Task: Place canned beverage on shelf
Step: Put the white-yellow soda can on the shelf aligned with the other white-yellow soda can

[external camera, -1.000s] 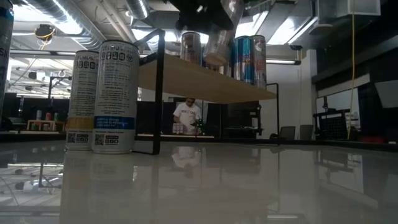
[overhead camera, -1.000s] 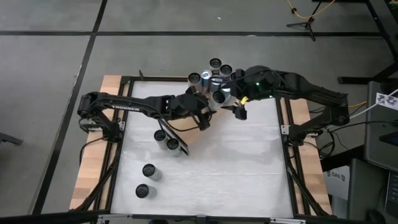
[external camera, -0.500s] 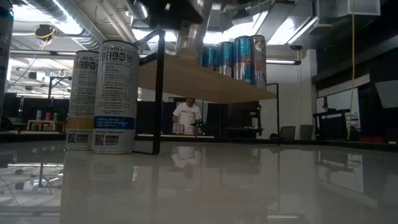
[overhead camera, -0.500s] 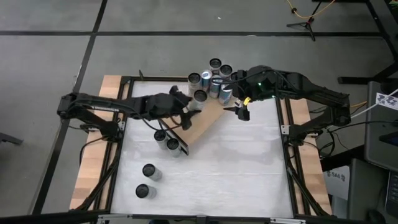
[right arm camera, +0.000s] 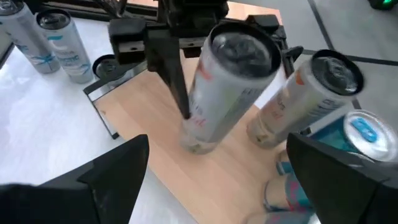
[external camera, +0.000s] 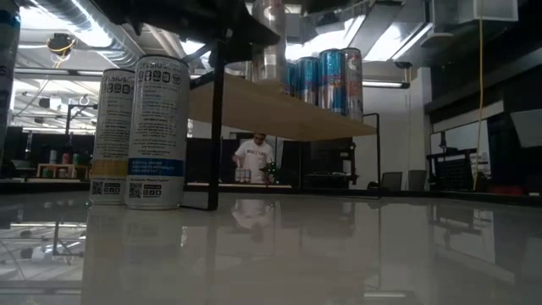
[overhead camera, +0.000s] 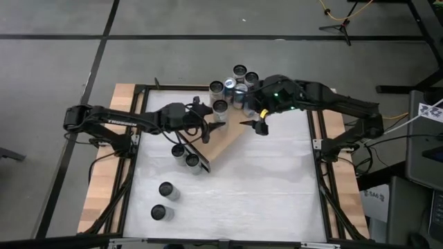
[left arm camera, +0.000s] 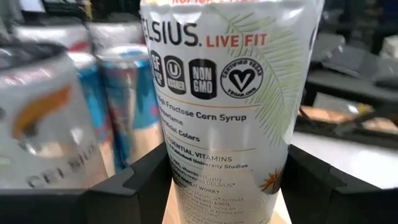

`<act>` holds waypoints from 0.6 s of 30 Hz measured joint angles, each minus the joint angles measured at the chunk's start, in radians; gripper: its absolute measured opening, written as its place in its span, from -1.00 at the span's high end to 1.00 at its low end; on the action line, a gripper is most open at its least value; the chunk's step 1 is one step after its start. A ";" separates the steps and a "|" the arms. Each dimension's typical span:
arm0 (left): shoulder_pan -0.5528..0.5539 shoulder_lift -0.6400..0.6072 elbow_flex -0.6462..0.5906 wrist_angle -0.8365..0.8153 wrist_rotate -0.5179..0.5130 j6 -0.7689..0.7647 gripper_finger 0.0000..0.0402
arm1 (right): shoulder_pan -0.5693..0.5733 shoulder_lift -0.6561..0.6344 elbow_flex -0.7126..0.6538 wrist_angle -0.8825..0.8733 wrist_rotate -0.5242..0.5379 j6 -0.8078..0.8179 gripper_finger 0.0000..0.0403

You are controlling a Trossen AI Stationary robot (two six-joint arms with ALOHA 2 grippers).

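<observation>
A tall white Celsius can [left arm camera: 224, 106] stands upright on the light-brown shelf board [overhead camera: 225, 138], left of a cluster of cans [overhead camera: 237, 86] at the board's far end. It also shows in the right wrist view [right arm camera: 224, 87] and the low view [external camera: 271, 42]. My left gripper [overhead camera: 210, 119] reaches in from the table's left and is shut on this can. My right gripper [overhead camera: 259, 124] is open and empty above the board's right edge, facing the can; its fingers frame the right wrist view [right arm camera: 227, 186]. My left gripper pinches the can's side wall [right arm camera: 188, 112] between its two fingers [left arm camera: 146, 180], about halfway up. The fingers come in level from the table's left, one on each side of the can. The can is upright, its bottom end [right arm camera: 196, 144] down at the board.
Two cans [overhead camera: 185, 155] stand on the white table by the shelf's near end, large in the low view [external camera: 140, 127]. Two more [overhead camera: 163, 200] stand toward the near left. Blue cans [external camera: 326, 80] stand on the shelf. A person shows far behind [external camera: 254, 157].
My left gripper has carried the white can toward the table's left edge, away from the can cluster. The can was tilted and is now upright on the board.
</observation>
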 joint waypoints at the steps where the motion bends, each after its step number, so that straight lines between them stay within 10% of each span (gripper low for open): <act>1: 0.006 0.006 -0.001 0.000 0.020 0.010 -0.15 | 0.000 0.008 0.000 0.005 -0.005 0.000 -0.87; 18: 0.027 0.087 0.002 0.001 0.029 0.063 -0.20 | 0.000 0.065 0.000 0.082 -0.005 0.000 -0.87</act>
